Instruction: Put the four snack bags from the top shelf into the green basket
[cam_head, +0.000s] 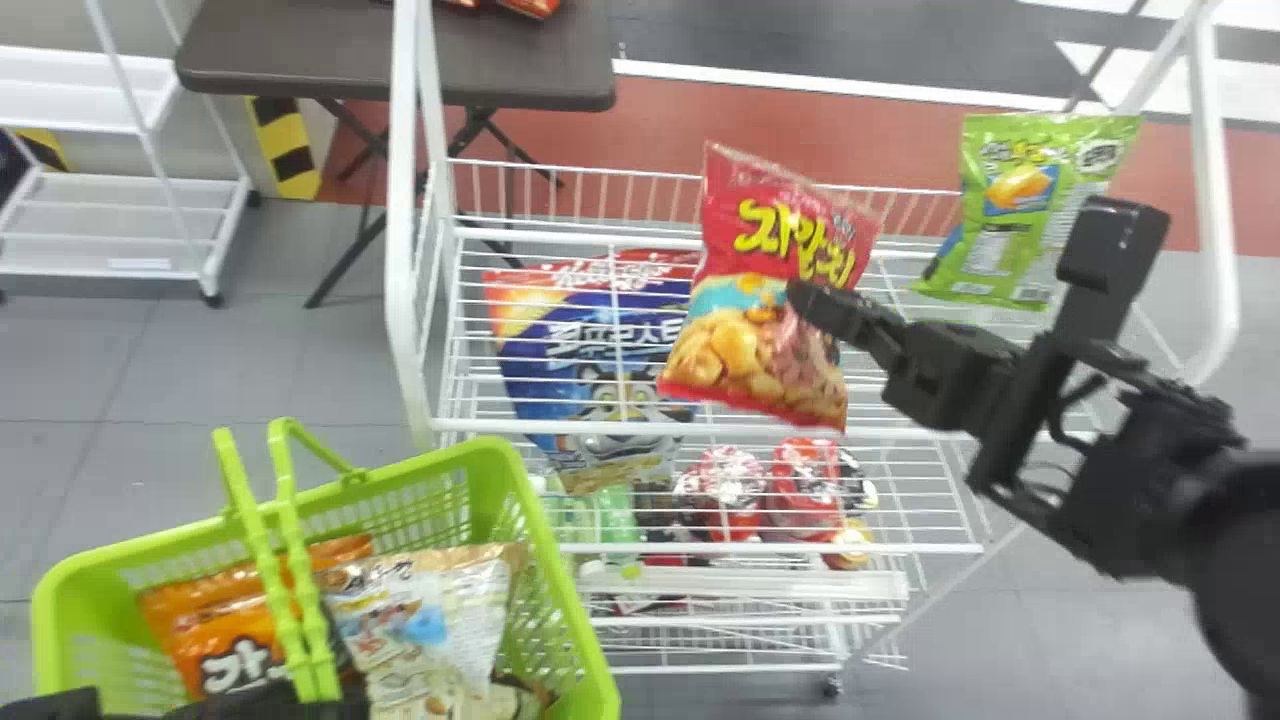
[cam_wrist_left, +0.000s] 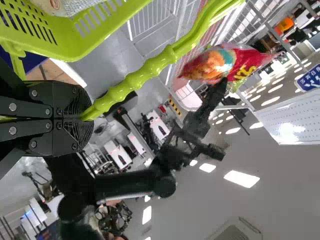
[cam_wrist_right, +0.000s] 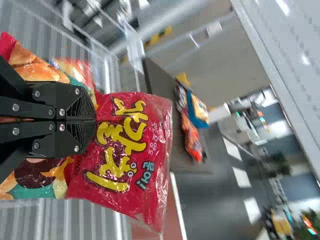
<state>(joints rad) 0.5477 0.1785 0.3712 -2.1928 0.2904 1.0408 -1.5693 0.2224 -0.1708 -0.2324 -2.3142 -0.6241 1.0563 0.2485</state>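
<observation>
Blurred arm (cam_head: 1135, 470), right hand (cam_head: 805, 300) pinching red snack bag (cam_head: 765, 310), cropped left hand (cam_head: 285, 703) gripping basket handle (cam_head: 285, 590)

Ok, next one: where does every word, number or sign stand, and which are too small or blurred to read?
Red bag: large yellow lettering.
Green bag: label lettering; fine print too small.
Blue bag: white lettering, blurred.
Orange bag: large pale lettering, partly hidden.
Whitish bag: too blurred.
Blue sign: white characters, cut off.
</observation>
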